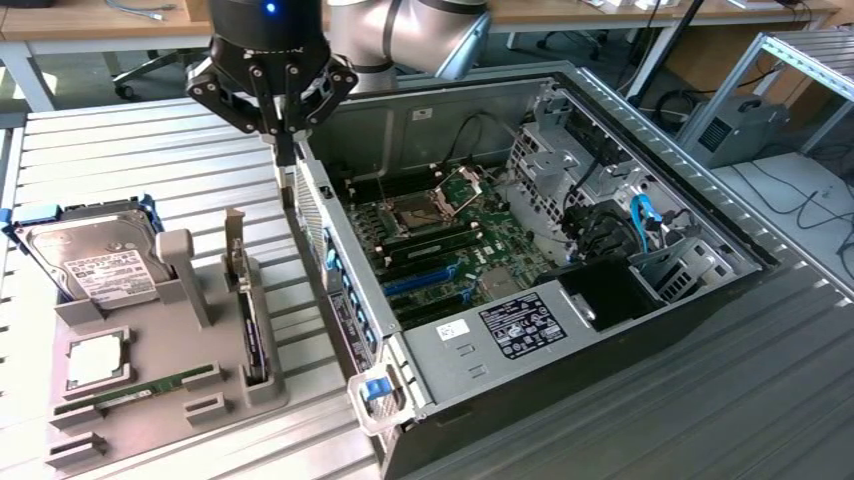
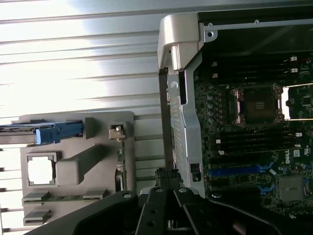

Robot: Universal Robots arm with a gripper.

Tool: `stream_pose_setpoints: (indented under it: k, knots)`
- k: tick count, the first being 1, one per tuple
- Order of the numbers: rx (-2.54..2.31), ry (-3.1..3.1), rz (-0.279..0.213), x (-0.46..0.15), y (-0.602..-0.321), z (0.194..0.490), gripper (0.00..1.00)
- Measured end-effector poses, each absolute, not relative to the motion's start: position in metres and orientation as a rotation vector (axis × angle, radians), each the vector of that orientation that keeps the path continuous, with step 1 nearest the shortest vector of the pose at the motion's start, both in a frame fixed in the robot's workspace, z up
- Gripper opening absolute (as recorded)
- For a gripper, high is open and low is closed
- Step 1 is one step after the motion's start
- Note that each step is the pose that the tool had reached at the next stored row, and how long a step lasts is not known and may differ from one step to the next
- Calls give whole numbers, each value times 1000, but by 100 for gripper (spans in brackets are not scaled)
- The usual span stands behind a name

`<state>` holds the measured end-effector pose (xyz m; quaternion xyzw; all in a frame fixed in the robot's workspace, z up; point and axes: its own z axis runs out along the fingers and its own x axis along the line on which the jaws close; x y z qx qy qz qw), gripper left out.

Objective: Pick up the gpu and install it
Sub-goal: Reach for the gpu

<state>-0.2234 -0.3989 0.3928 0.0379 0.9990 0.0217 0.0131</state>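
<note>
— What is seen of the gpu in the exterior view?
— The gpu (image 1: pixel 246 310) is seen standing on edge in a slot of the grey tray (image 1: pixel 200 405), with its silver bracket raised at one end. The tray is set on the slatted desk (image 1: pixel 120 150), toward the desk's edge at the exterior view's left, just beside the open computer case (image 1: pixel 467 340). A hard drive (image 1: pixel 94 262) is held in the same tray.
— And the fingers?
— The fingers (image 1: pixel 283 150) are drawn narrow, with nothing gripped, and are held above the case's rear wall, apart from the gpu.
— What is shown in the wrist view?
— The gpu (image 2: pixel 120 164) is seen edge-on in the tray (image 2: pixel 98 122), untouched. The fingers (image 2: pixel 161 176) are pressed together and empty, near the wall of the computer case (image 2: pixel 181 39). The motherboard (image 2: pixel 254 127) is exposed inside.
</note>
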Motion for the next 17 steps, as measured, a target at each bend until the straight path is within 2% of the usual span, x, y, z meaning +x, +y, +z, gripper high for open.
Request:
stream_pose_setpoints:
  k: [17]
  knots:
    - [118, 3112, 68, -233, -399, 393, 11]
